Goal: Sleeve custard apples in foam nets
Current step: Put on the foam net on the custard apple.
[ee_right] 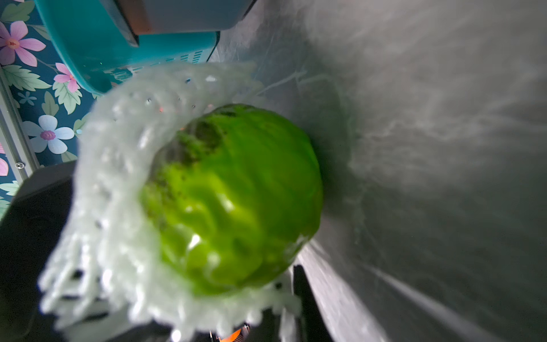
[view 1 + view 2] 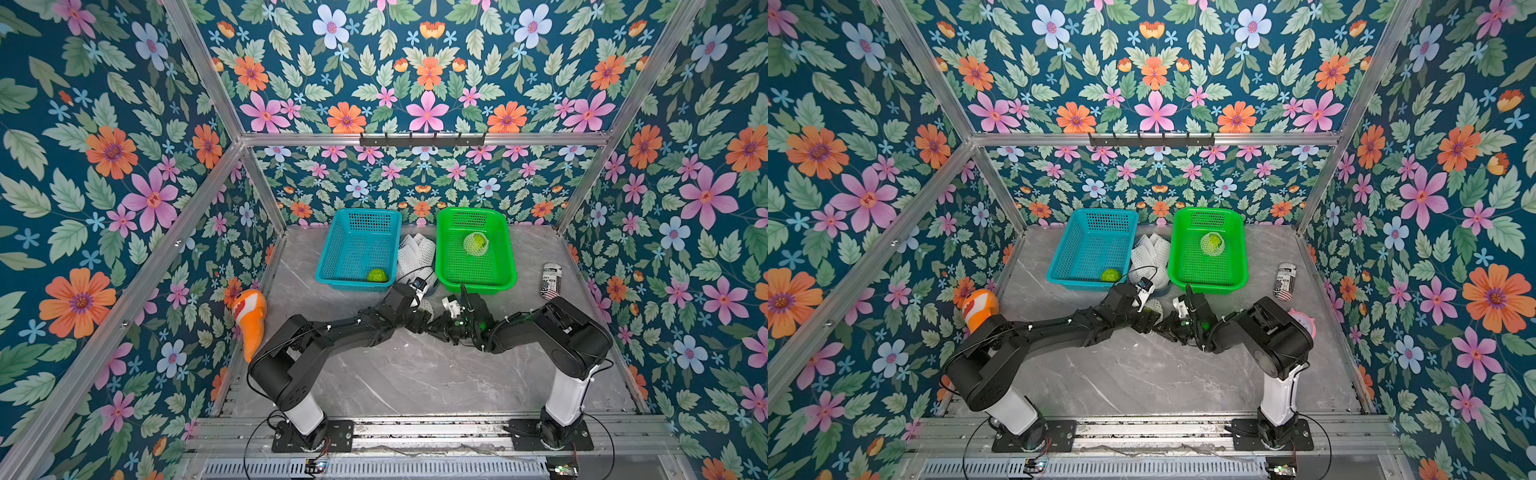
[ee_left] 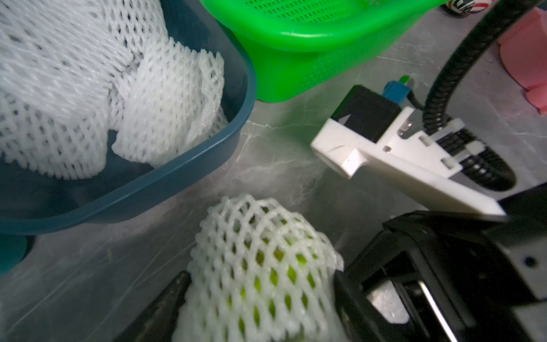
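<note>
Custard apple (image 1: pixel 236 195): skin is gleaming glossy, bumpy green.
Foam net (image 3: pixel 260 266): showing matt white foam mesh.
Green basket (image 3: pixel 310 59): shining smooth perforated plastic.
Tabletop (image 2: pixel 395 374): looking polished grey marble.

my left arm (image 2: pixel 340 330) and right arm (image 2: pixel 536 326): reach inward, nearly meeting | my left gripper (image 3: pixel 260 293): wide, clamped on netted custard apple (image 3: pixel 266 251) | my right gripper (image 2: pixel 438 326): gap unclear

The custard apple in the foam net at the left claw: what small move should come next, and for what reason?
Probably lift it a little with the left claw toward the green basket. The foam net already wraps most of the custard apple, only one end is bare, the claw's fingers press it from both sides, and that basket holds a sleeved fruit.
</note>
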`<state>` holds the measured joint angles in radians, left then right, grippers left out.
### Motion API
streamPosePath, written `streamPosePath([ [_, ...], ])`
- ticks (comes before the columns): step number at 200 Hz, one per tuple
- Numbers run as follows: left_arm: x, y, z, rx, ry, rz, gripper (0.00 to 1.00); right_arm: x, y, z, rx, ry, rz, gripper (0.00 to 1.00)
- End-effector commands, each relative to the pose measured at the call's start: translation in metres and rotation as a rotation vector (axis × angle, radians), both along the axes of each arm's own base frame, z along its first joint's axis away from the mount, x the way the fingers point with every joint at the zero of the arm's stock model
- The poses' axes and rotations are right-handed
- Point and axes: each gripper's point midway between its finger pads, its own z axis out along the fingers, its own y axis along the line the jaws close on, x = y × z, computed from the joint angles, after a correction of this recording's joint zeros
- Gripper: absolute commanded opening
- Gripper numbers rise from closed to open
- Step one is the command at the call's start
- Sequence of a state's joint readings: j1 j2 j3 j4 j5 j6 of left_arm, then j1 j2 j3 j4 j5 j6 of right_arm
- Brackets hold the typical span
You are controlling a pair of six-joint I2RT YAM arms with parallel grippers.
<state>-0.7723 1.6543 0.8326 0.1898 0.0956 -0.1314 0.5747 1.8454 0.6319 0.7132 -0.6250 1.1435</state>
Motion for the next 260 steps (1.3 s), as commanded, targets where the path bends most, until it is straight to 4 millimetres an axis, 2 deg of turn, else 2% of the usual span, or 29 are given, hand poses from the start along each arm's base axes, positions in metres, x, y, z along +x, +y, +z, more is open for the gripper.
streamPosePath([
  [1,-0.008,0.003,-0.012,0.037,0.052,-0.027,0.74,0.004,0.001,0.013,0.032,-0.044,0.000,0.19],
  [31,-0.007,0.001,-0.014,0.047,0.063,-0.033,0.73,0.002,-0.004,0.017,0.035,-0.048,-0.005,0.21],
  [109,-0.006,0.000,-0.013,0.052,0.073,-0.055,0.73,-0.007,-0.035,0.029,0.041,-0.066,-0.030,0.22],
  [111,-0.006,-0.001,-0.013,0.051,0.074,-0.055,0.73,-0.006,-0.036,0.038,0.052,-0.089,-0.033,0.23],
  [115,-0.006,-0.001,-0.014,0.051,0.076,-0.057,0.73,-0.004,-0.037,0.043,0.056,-0.100,-0.038,0.24],
  [142,-0.007,0.000,-0.013,0.051,0.077,-0.058,0.73,0.005,-0.048,0.053,0.045,-0.134,-0.079,0.26],
  [176,-0.008,0.003,-0.012,0.053,0.076,-0.057,0.73,0.017,-0.044,0.068,0.054,-0.167,-0.074,0.22],
  [213,-0.010,0.003,-0.013,0.049,0.079,-0.058,0.73,0.036,-0.033,0.075,0.079,-0.183,-0.072,0.20],
  [215,-0.010,0.003,-0.012,0.049,0.078,-0.059,0.73,0.037,-0.033,0.065,0.069,-0.161,-0.073,0.20],
  [222,-0.010,0.003,-0.012,0.048,0.078,-0.059,0.73,0.040,-0.031,0.061,0.070,-0.152,-0.072,0.20],
  [260,-0.010,0.003,-0.013,0.045,0.081,-0.061,0.73,0.045,-0.023,0.063,0.095,-0.154,-0.052,0.23],
])
